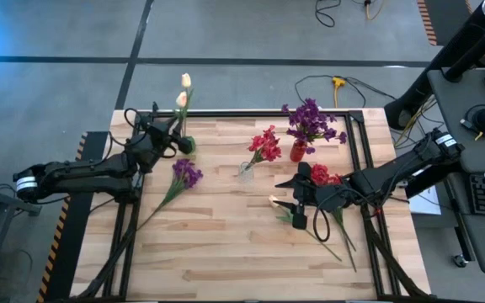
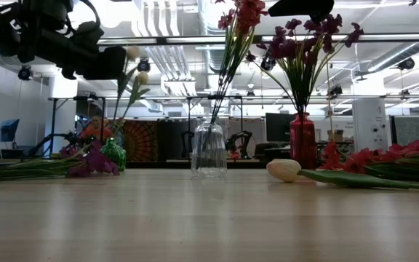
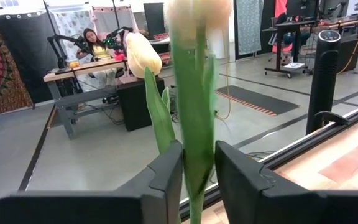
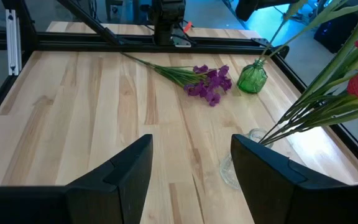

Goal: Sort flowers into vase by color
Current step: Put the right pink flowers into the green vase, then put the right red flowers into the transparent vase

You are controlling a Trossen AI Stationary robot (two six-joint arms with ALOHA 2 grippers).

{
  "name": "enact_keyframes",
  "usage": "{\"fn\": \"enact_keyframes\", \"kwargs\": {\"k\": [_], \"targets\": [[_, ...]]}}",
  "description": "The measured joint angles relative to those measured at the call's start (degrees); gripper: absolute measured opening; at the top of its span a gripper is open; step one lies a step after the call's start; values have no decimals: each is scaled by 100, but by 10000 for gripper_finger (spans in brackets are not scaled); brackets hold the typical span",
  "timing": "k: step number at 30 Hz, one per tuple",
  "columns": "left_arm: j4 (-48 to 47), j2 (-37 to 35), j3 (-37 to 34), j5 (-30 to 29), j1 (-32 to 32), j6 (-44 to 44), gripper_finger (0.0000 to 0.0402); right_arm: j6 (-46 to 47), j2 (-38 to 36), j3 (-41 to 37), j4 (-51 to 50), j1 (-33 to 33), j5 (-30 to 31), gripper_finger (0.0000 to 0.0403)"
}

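A small green vase (image 1: 189,145) near the table's far left corner holds cream tulips (image 1: 185,81), and my left gripper (image 1: 173,129) is shut on one stem just above it. A purple flower (image 1: 186,172) lies flat on the table nearby. A clear vase (image 1: 245,172) holds red flowers (image 1: 265,145). A red vase (image 1: 298,152) holds purple flowers (image 1: 310,122). Loose red flowers (image 1: 327,178) and a cream tulip (image 1: 274,200) lie on the table right of centre. My right gripper (image 1: 297,195) hovers open over them, touching nothing. My left gripper pinches a tulip's green stem (image 3: 195,163) between its two fingers (image 3: 166,177), below the cream bud (image 3: 197,12). The fingers come level from the table's left side and lie across the stem. The stem stands roughly upright, with its lower end hidden below the fingers.
The three vases stand in a row across the table's far half. A black frame rail (image 1: 268,113) runs along the far edge. Bare wood (image 1: 226,244) fills the near half. A person (image 3: 95,40) sits at a desk far behind the table.
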Motion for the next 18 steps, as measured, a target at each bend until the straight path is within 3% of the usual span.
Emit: {"fn": "enact_keyframes", "kwargs": {"k": [10, 18], "targets": [[-471, -76, 0, 2, -78, -136, 136, 36, 0, 0, -14, 0, 0, 210], [-1109, -315, 0, 2, -252, -449, 148, 53, 0, 0, -21, 0, -1, 210]]}}
